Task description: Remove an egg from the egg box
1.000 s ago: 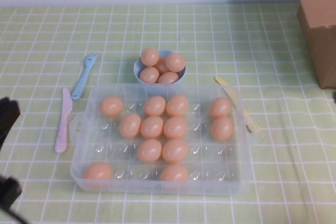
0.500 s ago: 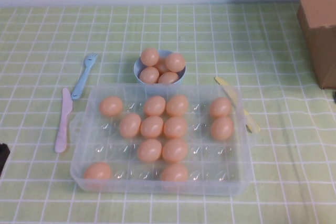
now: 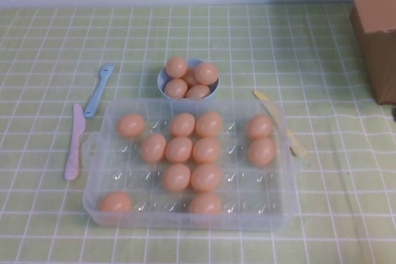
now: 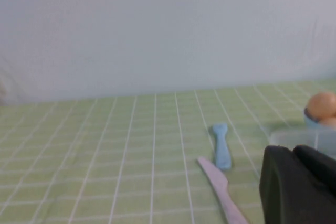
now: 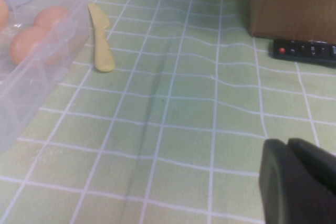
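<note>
Left end effector [image 4: 296, 184] withdrawn off the high view, right end effector [image 5: 299, 182] low, fingers of both closed, egg box [image 3: 94, 199] untouched.

The high view looks steeply down from the robot's side, centred on the clear plastic egg box [image 3: 189, 168]. The left wrist camera sits low near the worktop's left edge, facing the far wall past the left end effector [image 4: 299, 187]. The right wrist camera, low near the right edge, shares that box [image 5: 37, 72] left of the right end effector [image 5: 299, 182].
</note>
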You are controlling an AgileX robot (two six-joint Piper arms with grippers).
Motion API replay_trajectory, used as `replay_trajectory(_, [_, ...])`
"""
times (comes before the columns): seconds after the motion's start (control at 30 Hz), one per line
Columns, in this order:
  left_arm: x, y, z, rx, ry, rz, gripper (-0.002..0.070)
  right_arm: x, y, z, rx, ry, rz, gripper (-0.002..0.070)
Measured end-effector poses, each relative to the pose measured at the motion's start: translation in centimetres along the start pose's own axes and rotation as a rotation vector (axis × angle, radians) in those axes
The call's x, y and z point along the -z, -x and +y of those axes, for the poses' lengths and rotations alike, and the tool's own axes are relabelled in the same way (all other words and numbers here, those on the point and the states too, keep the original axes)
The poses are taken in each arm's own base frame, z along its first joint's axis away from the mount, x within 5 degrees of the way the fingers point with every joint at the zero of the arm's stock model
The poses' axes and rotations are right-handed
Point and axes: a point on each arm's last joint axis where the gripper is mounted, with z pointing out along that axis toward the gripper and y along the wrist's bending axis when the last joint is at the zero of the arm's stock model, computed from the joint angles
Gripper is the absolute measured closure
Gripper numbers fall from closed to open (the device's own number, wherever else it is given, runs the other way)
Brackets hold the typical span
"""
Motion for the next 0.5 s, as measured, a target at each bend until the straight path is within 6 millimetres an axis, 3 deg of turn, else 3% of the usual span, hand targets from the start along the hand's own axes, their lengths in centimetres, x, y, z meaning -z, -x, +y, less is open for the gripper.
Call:
replay_trajectory(0.27, [0.5, -3.0, -0.2, -0.022, -0.026, 0.332, 0.0678, 0.0, 0.0, 0.0, 0.0, 0.0, 0.0, 0.0694])
replay_trajectory(0.5, [0.6, -3.3, -0.2, -0.027, -0.028, 0.367, 0.0678, 0.0, 0.0, 0.0, 0.0, 0.0, 0.0, 0.0694])
